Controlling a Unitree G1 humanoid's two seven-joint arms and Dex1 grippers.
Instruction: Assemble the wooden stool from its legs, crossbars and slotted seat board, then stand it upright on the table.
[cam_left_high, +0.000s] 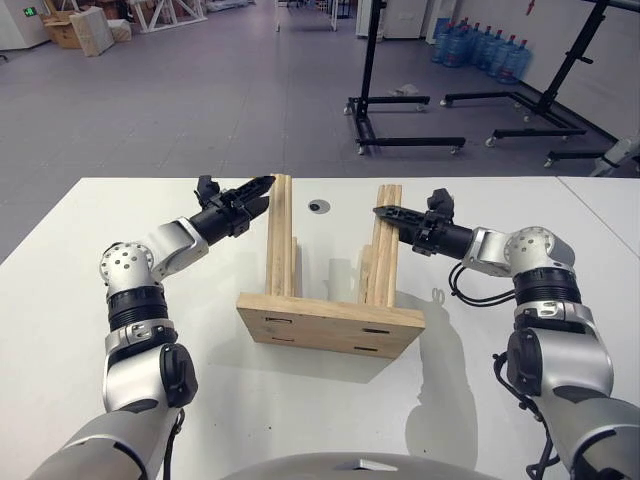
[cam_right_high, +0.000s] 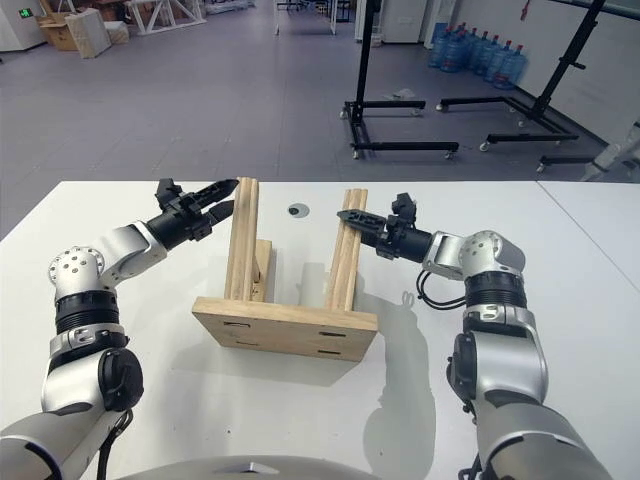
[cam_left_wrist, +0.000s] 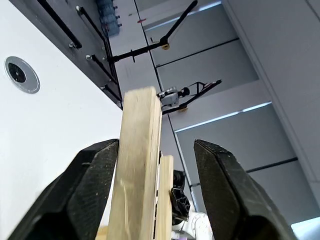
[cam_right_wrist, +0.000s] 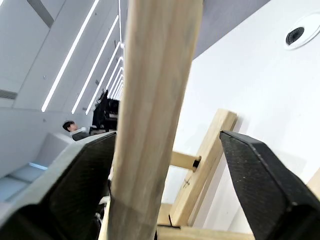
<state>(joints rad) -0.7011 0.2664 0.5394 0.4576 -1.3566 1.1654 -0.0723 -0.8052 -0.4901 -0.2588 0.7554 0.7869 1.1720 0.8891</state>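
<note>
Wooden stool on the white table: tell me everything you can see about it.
The pale, unfinished wooden stool looks assembled. It seems to lie on its side on the white table: the rectangular seat board stands on edge nearest the robot, four small slots facing it, and the square legs point away in two pairs. A crossbar plugs into one leg. The open left pincer has its tips just beside a leg end, and the open right pincer straddles another.

A warehouse-like lab hall with black wheeled stands, water jugs, cardboard boxes.
</note>
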